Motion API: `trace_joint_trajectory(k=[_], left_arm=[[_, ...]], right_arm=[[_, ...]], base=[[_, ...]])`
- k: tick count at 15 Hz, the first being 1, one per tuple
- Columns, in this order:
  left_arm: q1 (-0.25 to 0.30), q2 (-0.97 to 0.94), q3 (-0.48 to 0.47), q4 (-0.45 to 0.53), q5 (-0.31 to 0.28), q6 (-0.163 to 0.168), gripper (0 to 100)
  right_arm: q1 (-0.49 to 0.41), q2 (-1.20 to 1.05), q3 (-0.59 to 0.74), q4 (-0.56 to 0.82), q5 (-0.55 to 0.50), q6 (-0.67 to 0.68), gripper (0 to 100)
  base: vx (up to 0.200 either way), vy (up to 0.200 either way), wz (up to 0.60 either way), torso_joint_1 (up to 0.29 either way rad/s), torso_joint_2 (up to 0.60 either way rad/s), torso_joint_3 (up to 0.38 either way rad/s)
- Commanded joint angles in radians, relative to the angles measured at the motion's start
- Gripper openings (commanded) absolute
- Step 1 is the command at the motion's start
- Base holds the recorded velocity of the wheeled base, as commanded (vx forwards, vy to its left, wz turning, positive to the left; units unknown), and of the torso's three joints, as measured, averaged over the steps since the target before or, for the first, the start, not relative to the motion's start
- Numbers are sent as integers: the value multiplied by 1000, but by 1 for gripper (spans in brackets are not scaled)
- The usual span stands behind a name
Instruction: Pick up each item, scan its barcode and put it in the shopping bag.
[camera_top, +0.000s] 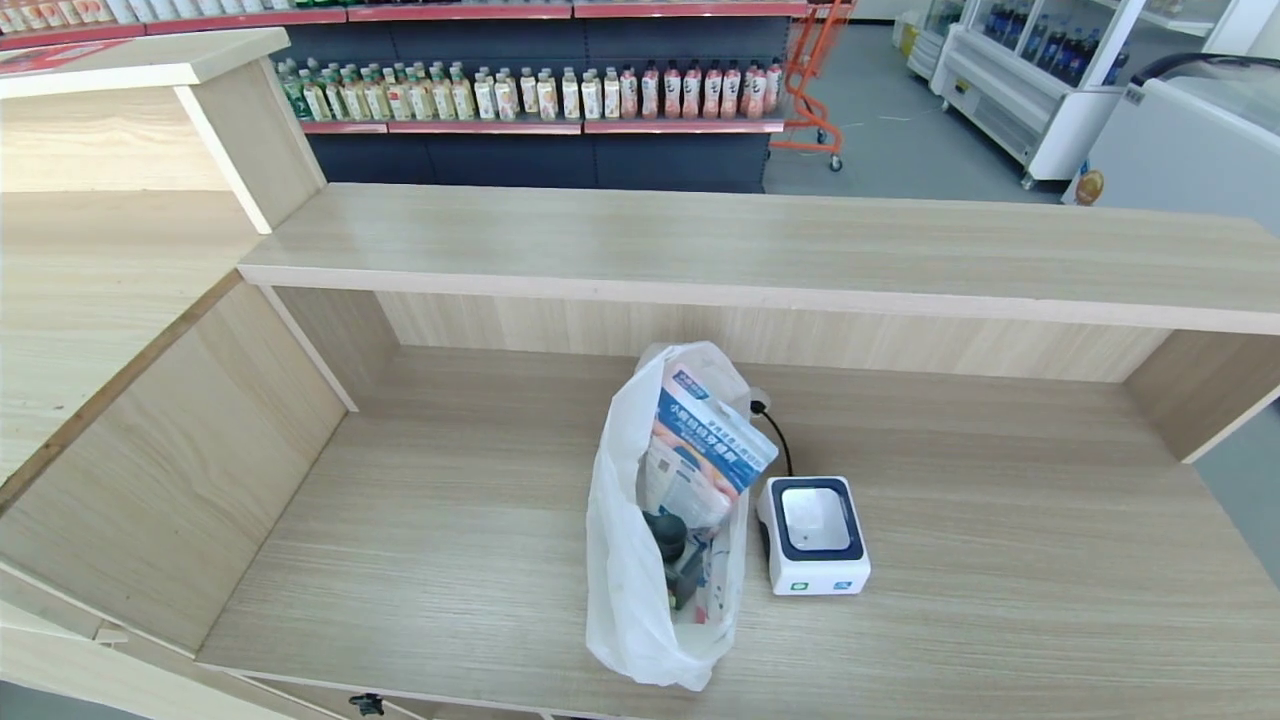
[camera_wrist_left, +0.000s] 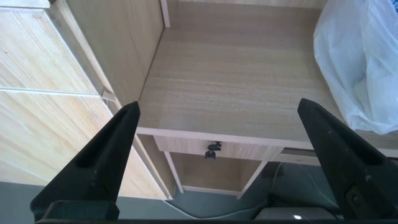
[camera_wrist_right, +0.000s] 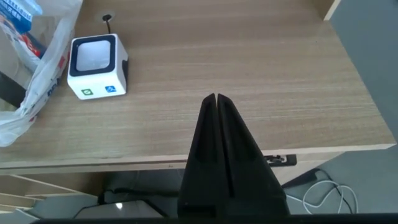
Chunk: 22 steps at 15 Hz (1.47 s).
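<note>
Sitting on counter (camera_top: 450, 520): one shopping bag (camera_top: 625, 590), one scanner (camera_top: 812, 535) just beside.

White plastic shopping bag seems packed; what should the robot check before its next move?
1. White plastic shopping bag rests on the light wooden counter, mouth open: ok.
2. Blue-and-white pouch sits inside it: ok.
3. White box scanner beside the bag, window uncovered: ok.
4. Left gripper open, empty: ok.
5. Right gripper open for grasping: not ok, shut.
6. Every item scanned: cannot tell.
</note>
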Motion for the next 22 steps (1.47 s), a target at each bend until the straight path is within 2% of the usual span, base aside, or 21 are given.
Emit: trace_joint_trajectory(k=[1,2,22], left_arm=[[0,0,0,0,0,1,100],[-1,0,0,0,0,-2,100],[-1,0,0,0,0,-5,100]], right_arm=[[0,3,0,0,0,0,0],[0,3,-1,0,0,-1,0],[0,3,0,0,0,0,0]], base=[[0,-200,0,22,2,-2],[0,-200,0,7,-2,2],[10,0,0,0,0,0]])
